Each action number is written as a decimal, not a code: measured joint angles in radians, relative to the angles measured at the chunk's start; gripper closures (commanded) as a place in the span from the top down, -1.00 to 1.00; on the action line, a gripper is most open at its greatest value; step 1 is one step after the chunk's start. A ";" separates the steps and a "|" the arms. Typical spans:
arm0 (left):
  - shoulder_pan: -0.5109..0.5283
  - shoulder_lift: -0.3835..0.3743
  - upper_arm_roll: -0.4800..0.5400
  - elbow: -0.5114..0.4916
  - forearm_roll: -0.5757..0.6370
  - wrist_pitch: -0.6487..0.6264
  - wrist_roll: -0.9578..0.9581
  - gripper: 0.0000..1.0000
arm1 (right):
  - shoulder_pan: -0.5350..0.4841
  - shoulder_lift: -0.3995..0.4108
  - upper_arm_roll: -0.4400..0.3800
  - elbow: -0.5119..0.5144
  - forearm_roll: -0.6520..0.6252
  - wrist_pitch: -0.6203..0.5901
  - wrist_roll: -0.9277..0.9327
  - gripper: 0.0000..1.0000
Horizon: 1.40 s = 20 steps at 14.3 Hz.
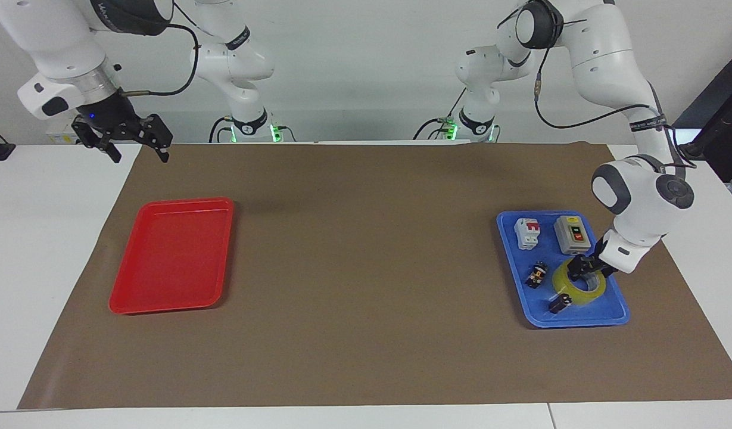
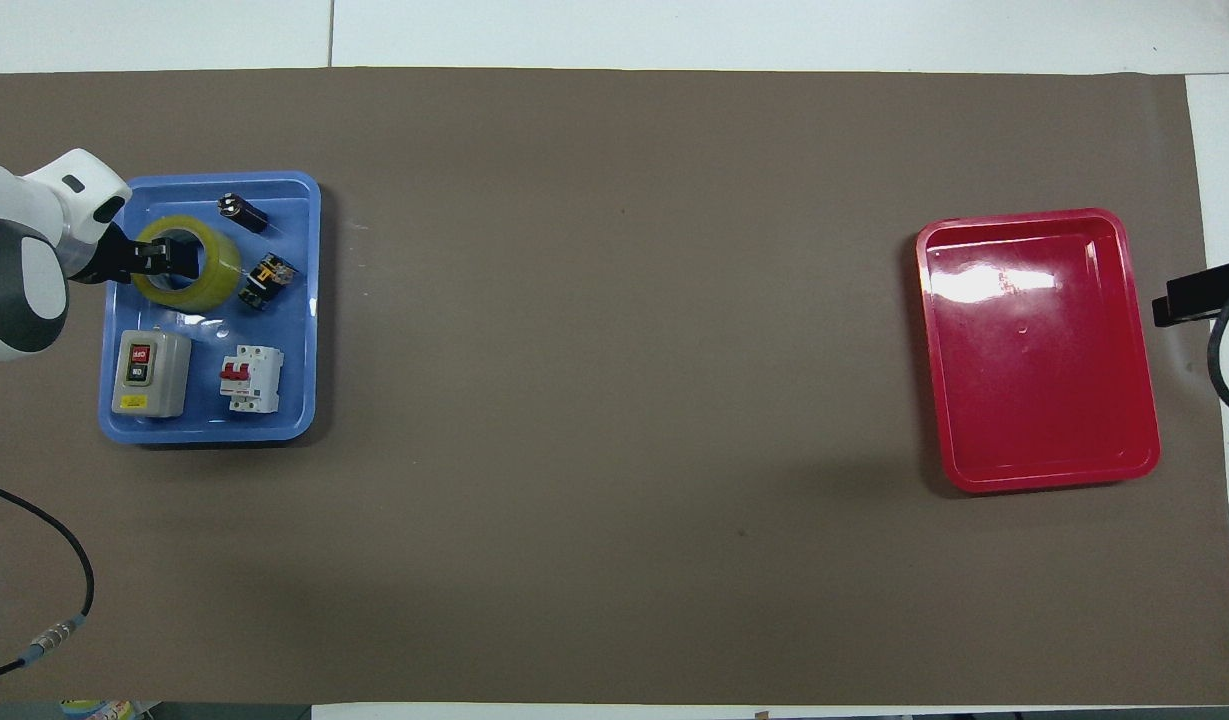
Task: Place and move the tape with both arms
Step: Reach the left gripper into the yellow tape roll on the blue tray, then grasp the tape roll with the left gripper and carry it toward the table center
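My left gripper is down at the tape in the blue tray near the counter's left-arm edge; grip unclear. My right gripper waits spread wide over the right-arm corner.

A brown paper sheet covers the white surface. Toward the right arm's end lies an empty red plastic tray. Toward the left arm's end sits a blue plastic tray, holding a grey switch box, a white circuit breaker with red lever, and two small black parts.
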 measured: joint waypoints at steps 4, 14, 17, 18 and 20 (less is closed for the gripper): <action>0.008 0.000 0.001 -0.010 0.000 0.010 0.000 -1.00 | 0.001 0.000 0.001 0.000 0.000 0.000 0.000 1.00; 0.016 -0.176 0.001 0.039 0.000 -0.221 -0.001 -1.00 | 0.003 0.000 0.001 0.000 0.000 0.000 0.000 1.00; -0.050 -0.240 -0.006 0.011 0.000 -0.280 -0.100 -1.00 | 0.003 0.000 0.001 -0.001 0.000 0.000 0.000 1.00; -0.099 -0.243 -0.008 -0.011 0.000 -0.270 -0.168 -1.00 | 0.003 0.000 0.001 -0.001 0.000 0.000 0.000 1.00; -0.219 -0.242 -0.014 -0.060 0.000 -0.219 -0.326 -1.00 | 0.003 0.000 0.001 -0.001 0.000 0.000 0.000 1.00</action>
